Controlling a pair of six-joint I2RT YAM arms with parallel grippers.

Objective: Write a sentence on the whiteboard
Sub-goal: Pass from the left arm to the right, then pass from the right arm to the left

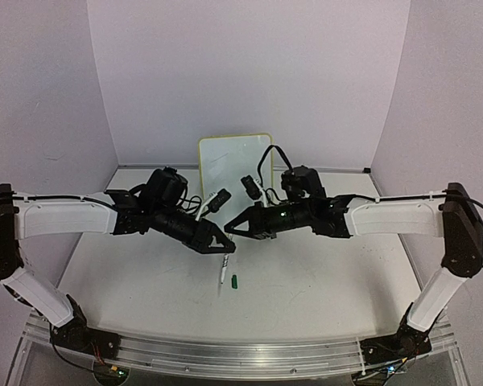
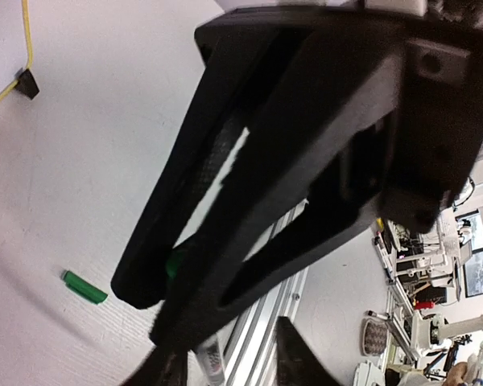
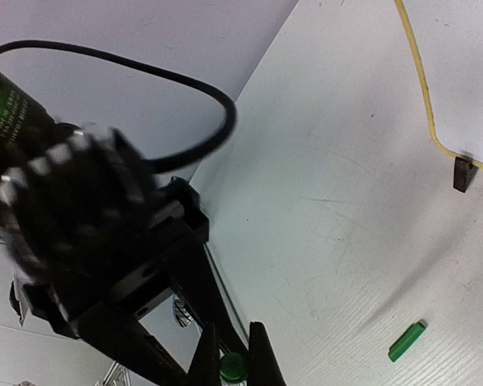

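Whiteboard (image 1: 235,157): lay beyond both hands; lower edge hidden behind the arms; its face was too small to read.
Pen (image 1: 224,271): top hidden within the left hand (image 1: 224,249); only a green sliver showed between its fingers (image 2: 185,185) in the wrist view.
Right hand (image 3: 233,354): fingertips (image 3: 259,358) cut off at the frame's bottom; the green piece between them was unidentifiable.

The small rectangular whiteboard (image 1: 233,165) is white with a thin yellow rim, and the walls (image 1: 249,72) are pale lilac. The flat tabletop (image 1: 330,281) is white with faint grey scuffs, the short plastic cap (image 1: 235,281) bright green, the slim pen (image 1: 224,272) white. The left gripper (image 1: 227,248) and right gripper (image 1: 229,231) are black.
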